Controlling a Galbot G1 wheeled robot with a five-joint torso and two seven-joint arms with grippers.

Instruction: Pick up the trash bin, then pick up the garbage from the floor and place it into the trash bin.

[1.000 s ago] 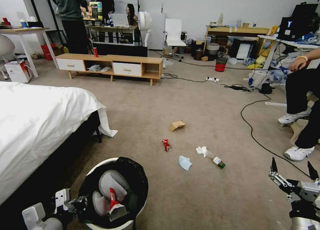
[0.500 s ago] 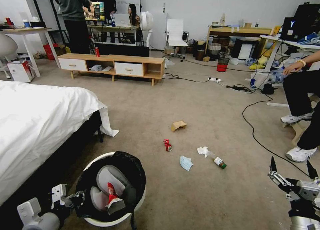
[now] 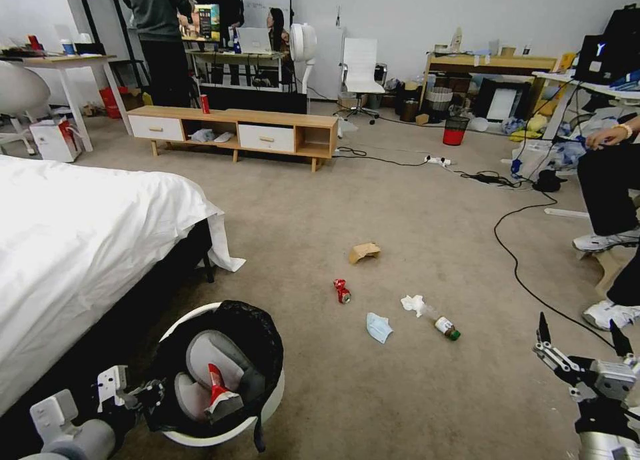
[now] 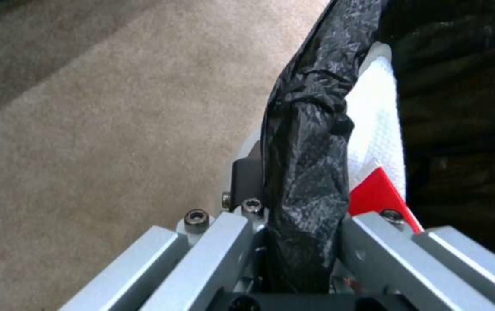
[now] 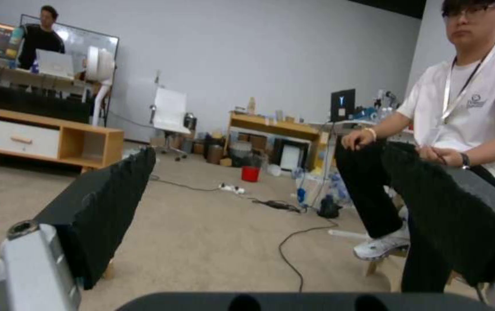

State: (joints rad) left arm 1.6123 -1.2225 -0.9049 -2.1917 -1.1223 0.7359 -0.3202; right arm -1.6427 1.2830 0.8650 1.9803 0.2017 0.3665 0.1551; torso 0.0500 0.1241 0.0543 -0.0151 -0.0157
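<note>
The trash bin (image 3: 263, 397) sits low beside the bed (image 3: 80, 247), tilted so its black-lined mouth faces up and forward; the left gripper (image 3: 137, 401) is clenched on the bin's bag-wrapped rim (image 4: 305, 172), one finger outside and one inside, and a red-white wrapper (image 3: 217, 393) already lies within against grey curved parts. Ahead of the bin and toward the robot's right, the rest of the garbage is scattered on open carpet: nearest the bin the blue face mask (image 3: 378, 327); beyond it the crushed red can (image 3: 342, 291); farther right the white tissue (image 3: 413, 304) touching the small green-capped bottle (image 3: 443, 325), whose long axis runs diagonally with the cap toward the robot's right; farthest from the bin the crumpled brown paper bag (image 3: 364, 251). The right gripper (image 3: 579, 350) hangs released, fingers spread wide (image 5: 103, 207), well right of the bin and pointing forward; it looks the nearer free gripper for the bottle and mask, which lie ahead and to its left. Carpet around the litter is bare; a black cable (image 3: 517, 273) curves past farther from the bin than the bottle, and a seated person's shoes (image 3: 607, 313) stand beyond the cable, so room narrows that way.
</note>
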